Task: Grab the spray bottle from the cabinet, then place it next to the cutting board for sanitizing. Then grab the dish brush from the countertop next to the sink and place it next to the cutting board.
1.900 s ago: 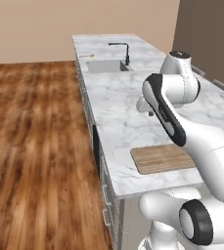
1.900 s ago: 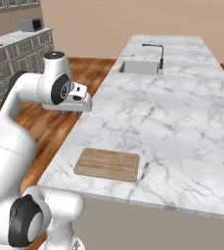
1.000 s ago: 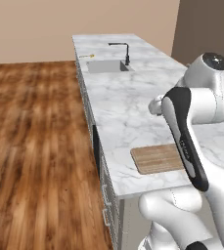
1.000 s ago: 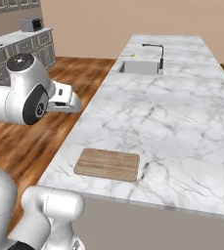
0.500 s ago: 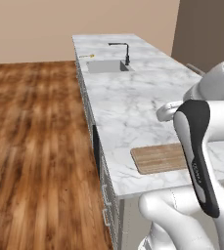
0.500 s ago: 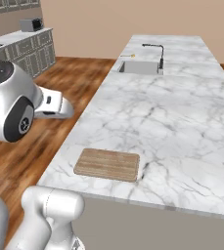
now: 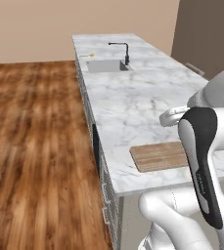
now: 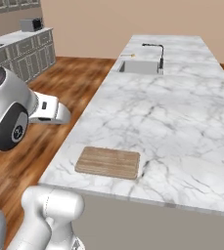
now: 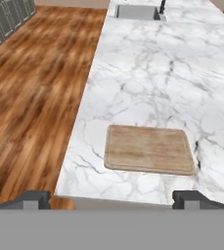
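Currently gripper [image 9: 111,197] jaws spread wide, holding nothing. Rectangular wood-grain cutting board [image 9: 149,149] with rounded corners lies flat near the veined white marble countertop [image 9: 152,83] edge; grey recessed sink [image 8: 140,67] at far end.

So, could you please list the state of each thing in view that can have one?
gripper: open, holding nothing.
cutting board: lying flat on the countertop near its front edge, nothing on it.
sink: basin looks empty; no water visible at the faucet.
dish brush: lying on the countertop beside the sink, not yet picked up.
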Available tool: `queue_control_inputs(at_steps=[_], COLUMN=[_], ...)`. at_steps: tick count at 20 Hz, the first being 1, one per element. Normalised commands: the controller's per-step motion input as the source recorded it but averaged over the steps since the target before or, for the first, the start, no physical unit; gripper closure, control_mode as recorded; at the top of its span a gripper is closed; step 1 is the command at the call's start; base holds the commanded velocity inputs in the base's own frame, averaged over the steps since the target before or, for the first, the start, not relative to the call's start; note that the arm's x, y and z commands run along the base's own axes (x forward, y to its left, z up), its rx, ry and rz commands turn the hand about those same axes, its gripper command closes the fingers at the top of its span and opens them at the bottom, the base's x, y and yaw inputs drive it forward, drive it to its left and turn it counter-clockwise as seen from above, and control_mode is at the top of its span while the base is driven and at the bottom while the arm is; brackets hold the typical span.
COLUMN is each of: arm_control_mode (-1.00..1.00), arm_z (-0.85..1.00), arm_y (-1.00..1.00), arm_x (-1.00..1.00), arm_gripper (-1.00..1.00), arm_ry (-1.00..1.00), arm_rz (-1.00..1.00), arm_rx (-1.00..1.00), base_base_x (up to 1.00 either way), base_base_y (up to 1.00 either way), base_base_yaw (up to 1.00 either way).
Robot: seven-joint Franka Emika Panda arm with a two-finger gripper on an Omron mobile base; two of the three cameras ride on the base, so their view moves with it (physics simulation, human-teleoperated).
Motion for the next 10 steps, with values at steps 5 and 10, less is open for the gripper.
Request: queue_control_inputs(at_steps=[5,10], arm_control_mode=[1.0,1.0], arm_z=[0.0,0.0], arm_y=[0.0,0.0], arm_x=[0.0,0.0], arm_gripper=[-1.0,-1.0], arm_ry=[0.0,0.0], arm_rz=[0.0,0.0], arm_rx=[0.0,0.0], base_base_x=[-0.17,0.0], base_base_y=[0.19,0.0], base_base_yaw=[0.28,0.45])
